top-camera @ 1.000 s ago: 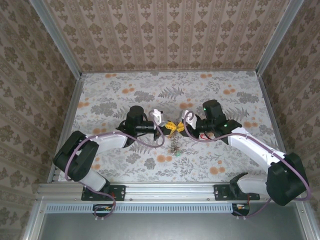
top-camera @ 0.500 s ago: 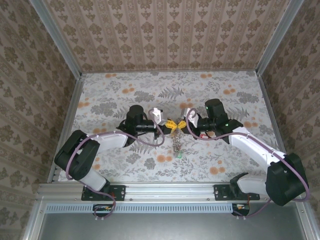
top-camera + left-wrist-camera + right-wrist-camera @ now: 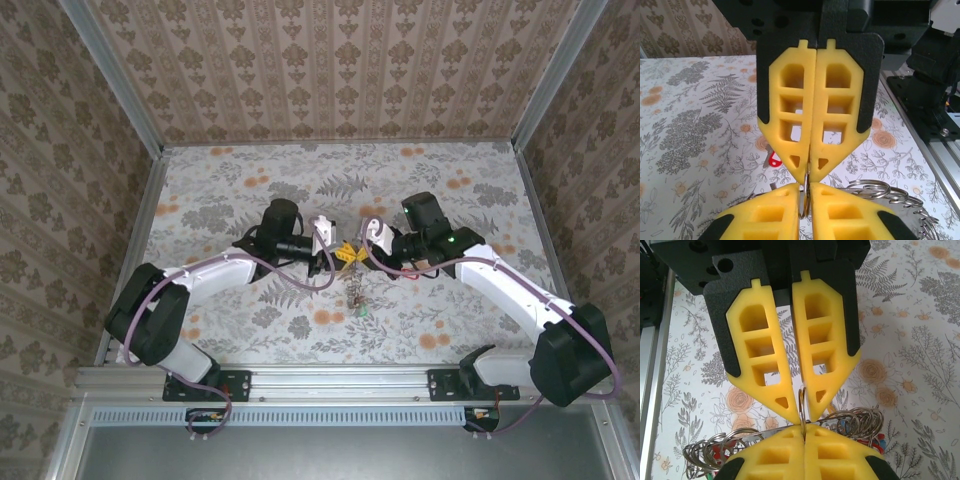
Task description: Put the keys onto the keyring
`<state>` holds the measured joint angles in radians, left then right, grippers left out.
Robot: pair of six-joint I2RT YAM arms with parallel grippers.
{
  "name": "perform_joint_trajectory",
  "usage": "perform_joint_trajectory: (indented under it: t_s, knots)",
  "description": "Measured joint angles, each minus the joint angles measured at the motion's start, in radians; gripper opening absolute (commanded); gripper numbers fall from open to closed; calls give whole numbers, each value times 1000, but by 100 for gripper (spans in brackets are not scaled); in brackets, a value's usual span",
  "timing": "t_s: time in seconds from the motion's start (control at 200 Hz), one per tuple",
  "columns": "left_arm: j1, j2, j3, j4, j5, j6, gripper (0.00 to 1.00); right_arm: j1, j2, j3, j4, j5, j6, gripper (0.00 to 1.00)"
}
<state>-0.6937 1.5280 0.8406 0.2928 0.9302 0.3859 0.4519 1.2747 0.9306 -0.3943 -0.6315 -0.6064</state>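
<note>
While on keyring, left gripper, right gripper

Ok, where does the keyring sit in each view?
Top external: keyring at centre, between the left gripper and right gripper, keys hanging below.
Left wrist: keyring edge-on, bottom centre, pinched by yellow fingertips.
Right wrist: keyring edge-on, just below centre, likewise pinched.
Shared landmark: both grippers' yellow fingertips meeting tip to tip.
</note>
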Motion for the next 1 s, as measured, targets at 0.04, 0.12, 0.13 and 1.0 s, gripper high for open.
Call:
perform_joint_trajectory:
  t_s: [0.04,0.12,0.13,1.0]
  knots:
    - [-1,0,3,-11,2,8,4,1,0,0,0,1,0,0]
    - [-1,0,7,-23,1,18,0,1,0,0,0,5,1,0]
    - [-1,0,8,-24,1,22,0,1,0,0,0,5,1,0]
    - [-12,-18,-110,129,-203,-41,0,-248,-29,-57,-17,453,709,30]
